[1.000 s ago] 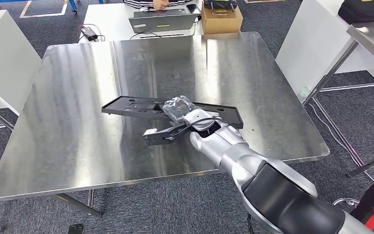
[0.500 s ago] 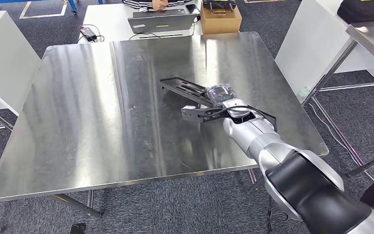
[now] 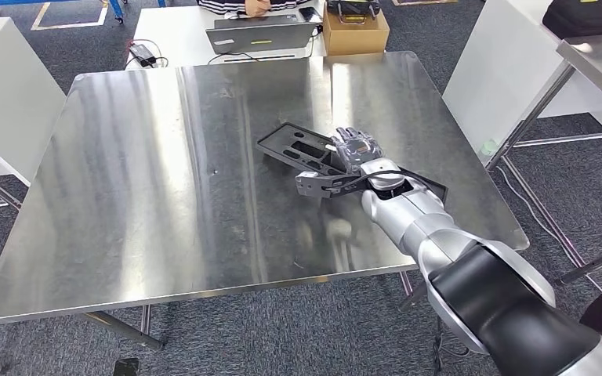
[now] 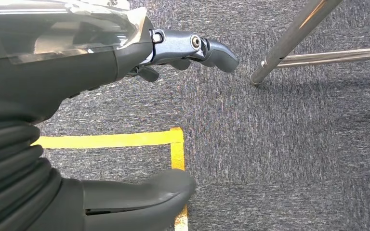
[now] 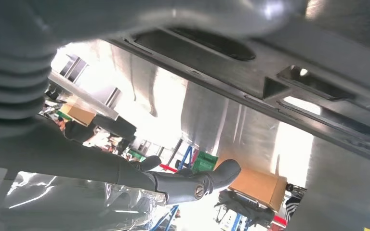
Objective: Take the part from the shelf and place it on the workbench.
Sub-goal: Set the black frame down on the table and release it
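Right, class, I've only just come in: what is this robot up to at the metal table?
The robot's right hand is at a long black plastic part at the steel workbench, towards its right side. The part looks low, at or just above the surface; whether it has touched down cannot be told. The left hand hangs beside the robot over grey carpet with yellow floor tape, holding nothing. A person sits at a laptop on the far table.

A long flat black plastic part (image 3: 302, 149) is at the square steel workbench (image 3: 165, 196), right of centre in the head view. The robot's right hand (image 3: 358, 149) sits over the part's right half. Behind the workbench, at the upper edge, a grey laptop (image 3: 260, 35) stands left of a brown cardboard box (image 3: 357, 31).
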Controlling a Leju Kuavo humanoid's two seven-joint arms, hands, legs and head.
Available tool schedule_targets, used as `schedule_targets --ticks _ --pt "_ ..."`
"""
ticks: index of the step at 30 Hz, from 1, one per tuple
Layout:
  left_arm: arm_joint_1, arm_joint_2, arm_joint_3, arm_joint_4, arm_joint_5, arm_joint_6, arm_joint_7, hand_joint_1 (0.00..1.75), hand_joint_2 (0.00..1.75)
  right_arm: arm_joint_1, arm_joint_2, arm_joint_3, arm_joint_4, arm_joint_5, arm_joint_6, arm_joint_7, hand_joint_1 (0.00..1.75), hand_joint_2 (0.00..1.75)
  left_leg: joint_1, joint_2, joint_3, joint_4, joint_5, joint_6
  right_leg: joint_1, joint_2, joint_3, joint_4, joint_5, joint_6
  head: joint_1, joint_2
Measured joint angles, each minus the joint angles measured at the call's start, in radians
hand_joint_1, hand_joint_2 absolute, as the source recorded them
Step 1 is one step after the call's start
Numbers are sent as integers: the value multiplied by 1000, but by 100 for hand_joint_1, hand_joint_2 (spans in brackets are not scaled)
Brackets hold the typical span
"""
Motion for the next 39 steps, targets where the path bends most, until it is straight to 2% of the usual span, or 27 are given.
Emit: schedule_targets --ticks 5,7,10,13,16,18,20,23,28,33,39 --pt "3 0 0 0 9 5 0 0 0 0 19 -29 -1 -33 -32 -53 0 0 0 0 0 0 0 0 0 0 0 0 0 0 0 0" --pt "4 0 1 0 14 9 -3 0 0 4 34 -65 -10 -121 -39 -131 0 0 0 0 0 0 0 0 1 0 1 0 0 0 0 0" --pt "8 0 5 0 19 15 -9 0 0 21 72 -182 -51 -315 -32 -309 0 0 0 1 0 0 0 0 2 1 0 0 0 0 0 0" --pt "10 0 10 1 20 17 -10 0 0 29 106 -276 -86 -375 -21 -367 0 0 1 -1 0 0 0 0 1 -2 -4 0 -1 -1 0 0" --pt "15 0 14 1 26 19 -11 0 0 50 130 -348 -136 -471 38 -449 0 0 2 -3 0 -1 -1 -1 2 -4 -4 0 -1 -1 0 0" --pt "19 0 19 1 34 20 -15 0 0 86 152 -405 -211 -598 130 -512 0 0 1 -1 0 -1 -1 -1 3 -2 0 0 -1 -1 0 0" --pt "20 1 23 1 38 21 -21 0 0 147 174 -452 -331 -761 256 -520 0 0 1 -1 1 0 -1 -1 3 -2 0 0 -1 -1 0 0" --pt "25 3 27 1 39 21 -25 0 0 268 192 -481 -570 -1017 419 -474 0 0 2 -5 1 0 -1 -1 2 -6 -6 0 -3 -3 0 0" --pt "35 14 37 1 38 19 -25 0 0 450 185 -458 -915 -1283 543 -446 0 0 2 -5 0 -1 -3 -3 2 -6 -7 -1 -4 -4 0 0" --pt "38 20 40 1 38 20 -25 0 0 546 167 -416 -1099 -1342 568 -443 0 0 2 -4 1 -1 -4 -4 2 -5 -8 -1 -4 -4 0 0" --pt "38 21 41 1 38 20 -25 0 0 570 150 -397 -1172 -1353 566 -441 0 0 2 -4 1 -1 -3 -4 2 -5 -7 0 -3 -3 0 0"
